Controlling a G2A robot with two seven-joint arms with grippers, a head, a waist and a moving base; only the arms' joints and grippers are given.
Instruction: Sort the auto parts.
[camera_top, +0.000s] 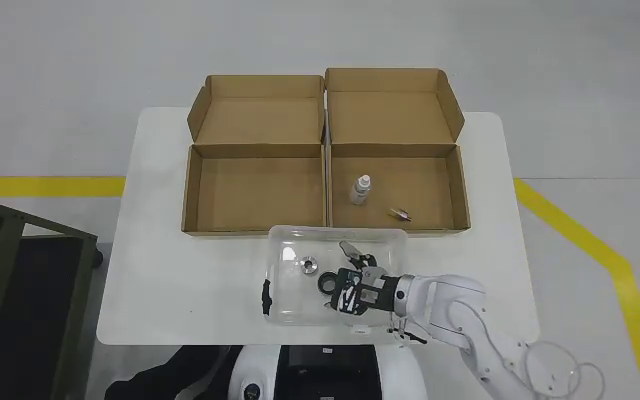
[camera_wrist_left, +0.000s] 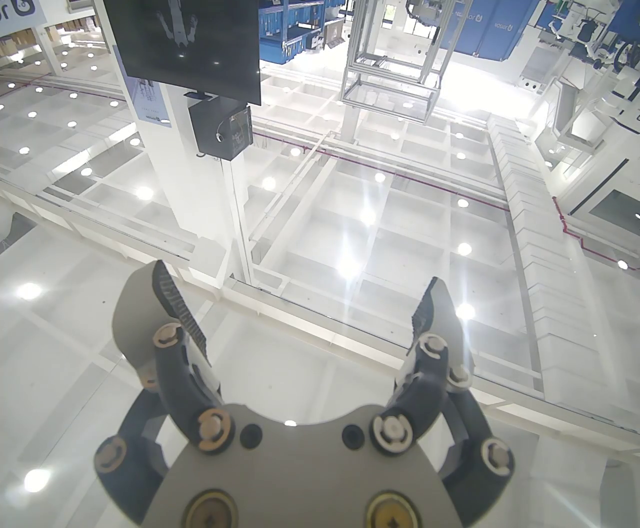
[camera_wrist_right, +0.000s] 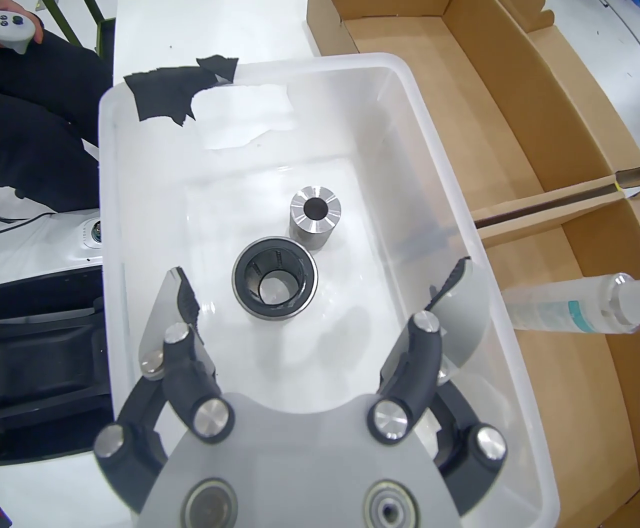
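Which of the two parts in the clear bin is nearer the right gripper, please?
The dark hollow ring; the silver cylinder stands beyond it, farther from the right gripper.

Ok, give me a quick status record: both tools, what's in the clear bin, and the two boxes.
right tool: open, holding nothing, over the clear bin, close to the black ring
left tool: open, holding nothing, pointing at the ceiling
clear bin: black ring and metal cylinder, both upright, side by side
right box: small bottle and thin part, apart from each other
left box: open, alongside the right box
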